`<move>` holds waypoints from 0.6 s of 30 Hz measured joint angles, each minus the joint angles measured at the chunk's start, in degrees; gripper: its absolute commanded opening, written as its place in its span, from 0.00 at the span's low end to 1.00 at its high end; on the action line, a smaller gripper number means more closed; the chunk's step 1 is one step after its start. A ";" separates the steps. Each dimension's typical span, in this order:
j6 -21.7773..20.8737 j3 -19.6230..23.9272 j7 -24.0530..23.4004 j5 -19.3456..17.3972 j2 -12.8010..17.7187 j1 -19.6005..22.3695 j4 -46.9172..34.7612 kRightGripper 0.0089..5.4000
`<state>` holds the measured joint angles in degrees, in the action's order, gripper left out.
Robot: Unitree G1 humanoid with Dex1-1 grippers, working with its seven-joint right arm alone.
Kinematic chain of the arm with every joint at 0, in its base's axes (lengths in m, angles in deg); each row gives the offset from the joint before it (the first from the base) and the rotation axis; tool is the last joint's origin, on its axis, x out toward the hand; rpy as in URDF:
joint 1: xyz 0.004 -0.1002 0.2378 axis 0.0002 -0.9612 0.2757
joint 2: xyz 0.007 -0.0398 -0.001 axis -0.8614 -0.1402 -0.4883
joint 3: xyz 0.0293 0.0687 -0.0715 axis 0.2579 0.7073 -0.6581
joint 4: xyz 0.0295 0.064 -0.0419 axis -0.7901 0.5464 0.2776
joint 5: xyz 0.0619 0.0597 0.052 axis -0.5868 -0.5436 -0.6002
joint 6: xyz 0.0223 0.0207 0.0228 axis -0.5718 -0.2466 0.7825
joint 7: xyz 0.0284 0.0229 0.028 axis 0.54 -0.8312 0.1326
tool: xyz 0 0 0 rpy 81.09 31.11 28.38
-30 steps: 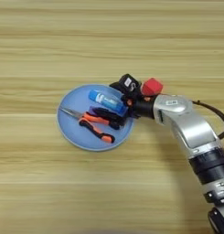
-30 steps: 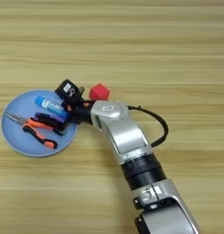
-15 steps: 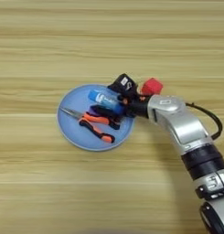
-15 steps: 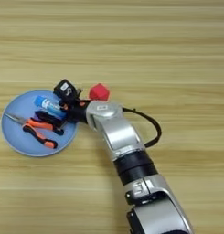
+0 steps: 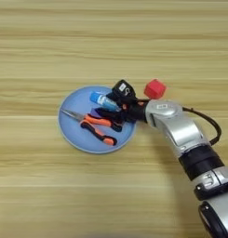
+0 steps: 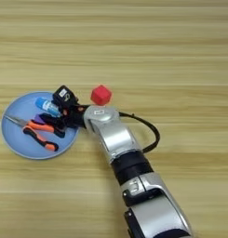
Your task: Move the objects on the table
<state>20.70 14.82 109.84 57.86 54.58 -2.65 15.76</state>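
Observation:
The small red cube [image 5: 155, 88] sits on the wooden table [image 5: 110, 37] just right of the blue plate [image 5: 76, 137]. On that plate lie the pliers [image 5: 97, 127], orange-and-black handles to the right and metal tips pointing left. A sliver of the purple block [image 6: 39, 119] shows on the plate above the pliers' handles, mostly hidden by my right gripper [image 5: 110, 108]. The gripper reaches in from the right over the plate's right half, low over the block and the handles. A small light-blue tube-like thing [image 5: 101, 99] lies between the gripper's closing fingers.
My silver forearm [image 5: 180, 132] crosses the table from the bottom right, with a black cable [image 5: 211, 130] looping off its right side. The cube stands close to the wrist's far side.
The forearm has swung left and the gripper has pushed a little further over the plate. Cube, plate and pliers have stayed put.

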 measured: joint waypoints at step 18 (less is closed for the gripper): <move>-1.81 0.05 0.20 0.53 -0.09 3.37 6.75 0.27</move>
<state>18.89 14.87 110.04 58.39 54.49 0.72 22.51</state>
